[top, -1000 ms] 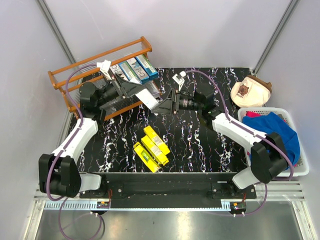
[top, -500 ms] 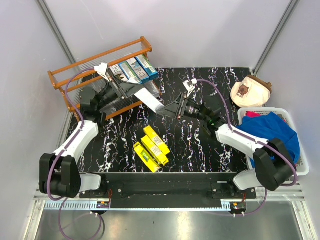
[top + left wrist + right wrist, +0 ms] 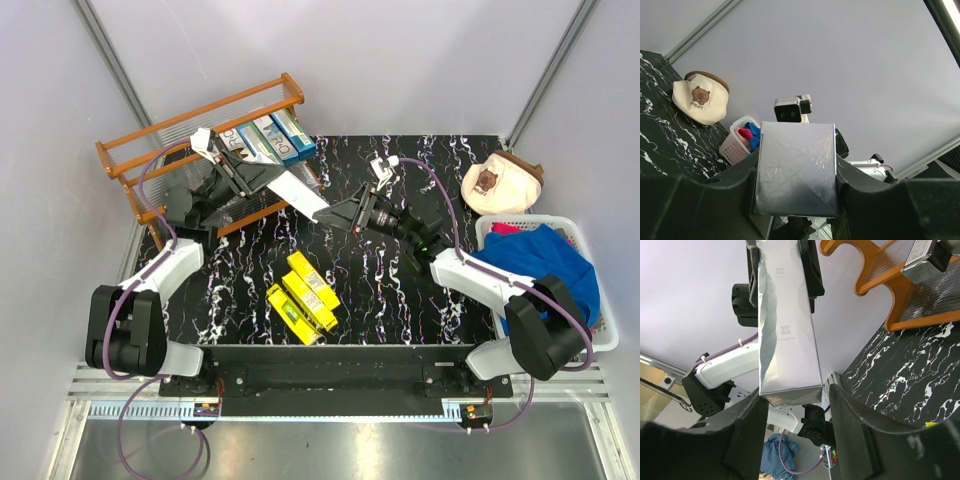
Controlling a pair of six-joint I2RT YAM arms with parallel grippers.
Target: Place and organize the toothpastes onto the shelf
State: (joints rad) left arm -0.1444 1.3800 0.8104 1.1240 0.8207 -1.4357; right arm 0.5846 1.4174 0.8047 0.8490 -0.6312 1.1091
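Observation:
My left gripper (image 3: 272, 178) is shut on a silver-grey toothpaste carton (image 3: 298, 194) and holds it in the air in front of the orange-brown shelf (image 3: 130, 145). In the left wrist view the carton (image 3: 796, 150) sits clamped between both fingers. My right gripper (image 3: 331, 214) is open around the carton's free end. In the right wrist view the carton (image 3: 785, 325) has a gap beside one finger (image 3: 850, 425). Several blue-teal cartons (image 3: 268, 138) lie on the shelf's right end. Three yellow cartons (image 3: 303, 296) lie on the table.
A white basket (image 3: 600, 340) with blue cloth (image 3: 548, 258) stands at the right edge. A cream bear cap (image 3: 503, 182) lies behind it. The marbled black table (image 3: 400, 300) ends at the grey walls. Another grey carton (image 3: 922, 255) rests on the shelf's ribbed tier.
The right arm has shifted only slightly, its open fingers still at the carton's end. The left gripper has stayed almost in place with the silver carton.

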